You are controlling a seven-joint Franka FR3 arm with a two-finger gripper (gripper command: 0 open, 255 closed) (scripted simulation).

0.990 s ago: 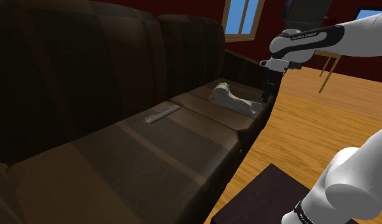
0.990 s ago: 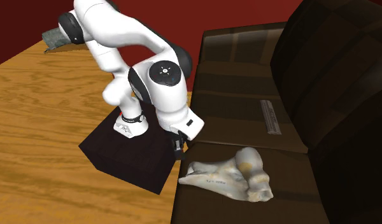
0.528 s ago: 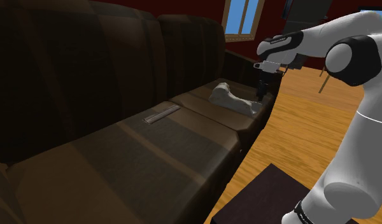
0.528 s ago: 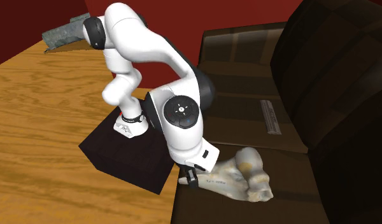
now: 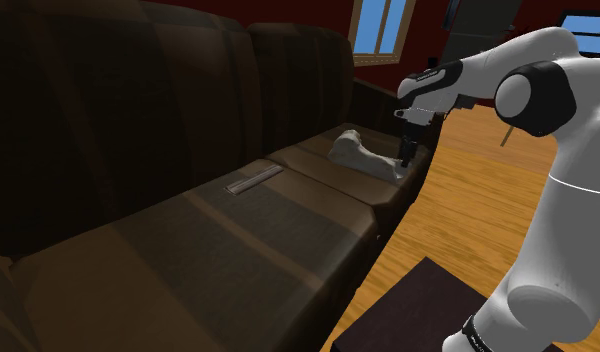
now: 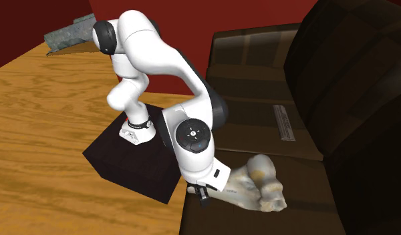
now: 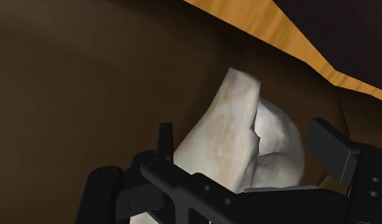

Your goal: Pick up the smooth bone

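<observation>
The shoulder view looks from beside the stand (image 5: 428, 310), low along the sofa (image 5: 188, 240) seat, toward the far end. The second exterior view looks down from that far end, back at the arm (image 6: 159, 60). The wrist view looks from very close, down past the end effector (image 7: 244, 137). All three see the bone (image 5: 354, 151) on the sofa seat.

No readable text, number or brand anywhere. Faint dark specks along the pale knobbly bone (image 6: 249, 188), too small to make out as letters. Fine marks on the flat grey strip (image 6: 284, 123) lying on the dark brown sofa seat (image 6: 242, 90), likewise illegible.
</observation>
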